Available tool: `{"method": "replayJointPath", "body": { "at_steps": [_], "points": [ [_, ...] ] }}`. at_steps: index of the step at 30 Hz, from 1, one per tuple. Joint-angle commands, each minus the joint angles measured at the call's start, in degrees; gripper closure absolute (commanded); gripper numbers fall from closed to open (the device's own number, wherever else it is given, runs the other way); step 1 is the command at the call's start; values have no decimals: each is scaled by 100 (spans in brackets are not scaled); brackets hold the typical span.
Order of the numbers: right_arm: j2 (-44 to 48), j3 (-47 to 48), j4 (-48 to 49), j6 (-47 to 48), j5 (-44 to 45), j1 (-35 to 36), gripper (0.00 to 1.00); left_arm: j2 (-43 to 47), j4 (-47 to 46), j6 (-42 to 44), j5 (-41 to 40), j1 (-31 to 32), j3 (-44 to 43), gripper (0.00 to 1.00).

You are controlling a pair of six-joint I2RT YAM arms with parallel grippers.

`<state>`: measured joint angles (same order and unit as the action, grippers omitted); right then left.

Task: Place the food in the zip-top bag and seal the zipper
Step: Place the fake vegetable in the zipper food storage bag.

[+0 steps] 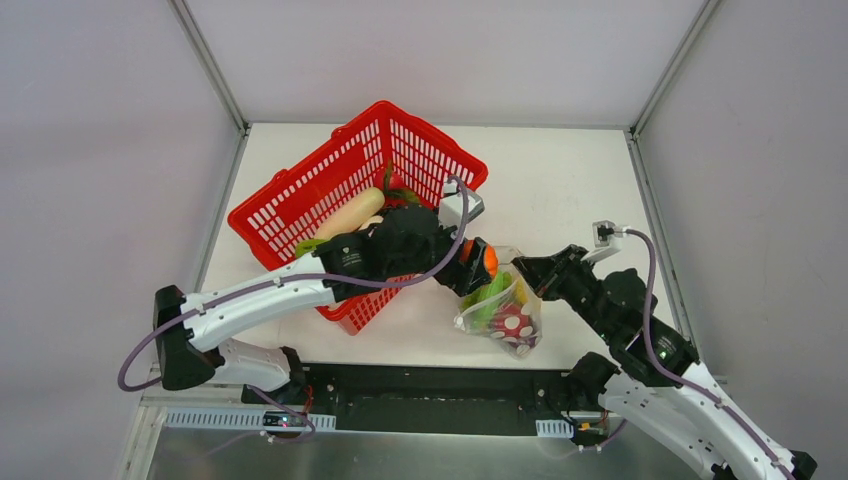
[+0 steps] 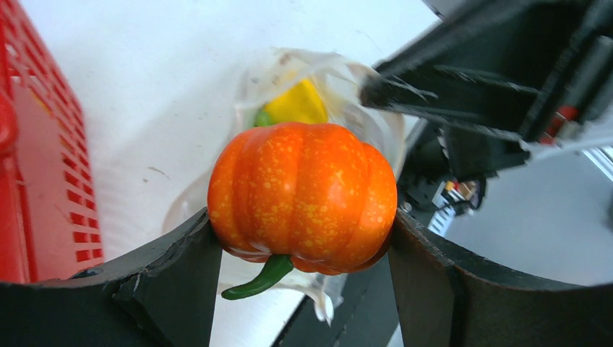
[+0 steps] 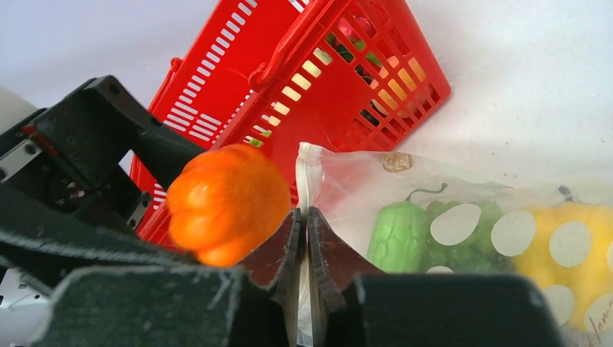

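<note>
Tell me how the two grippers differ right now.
The left gripper has its jaws wide around an orange pumpkin; the right gripper is pinched nearly shut on the edge of the bag. The left gripper holds something round and bulky, the right gripper thin floppy plastic. Both are gripping something, close together at the bag.

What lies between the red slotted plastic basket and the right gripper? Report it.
In the top view: the left gripper, shut on a small orange toy pumpkin, above the clear polka-dot zip-top bag whose edge the right gripper pinches.
</note>
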<state>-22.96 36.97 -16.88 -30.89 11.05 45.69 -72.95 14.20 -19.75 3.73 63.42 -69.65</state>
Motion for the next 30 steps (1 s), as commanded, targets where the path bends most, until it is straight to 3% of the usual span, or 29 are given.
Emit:
{"method": "replayJointPath", "body": {
  "at_steps": [1,8,17,25,30],
  "points": [
    [194,203,288,-62,-84,18,91,-313,270,115,-1066,57,-472,53],
    [318,196,308,-64,-119,18,91,-752,99,105,-1048,109,-567,52],
    [285,-51,748,-499,-220,18,92,-1160,-208,512,172,384,-730,50],
    [229,-61,740,-464,-184,15,92,-1118,-1286,238,1078,422,-358,47],
    [233,-45,739,-440,-256,16,92,-1417,-1010,151,859,417,-544,46]
  ]
}}
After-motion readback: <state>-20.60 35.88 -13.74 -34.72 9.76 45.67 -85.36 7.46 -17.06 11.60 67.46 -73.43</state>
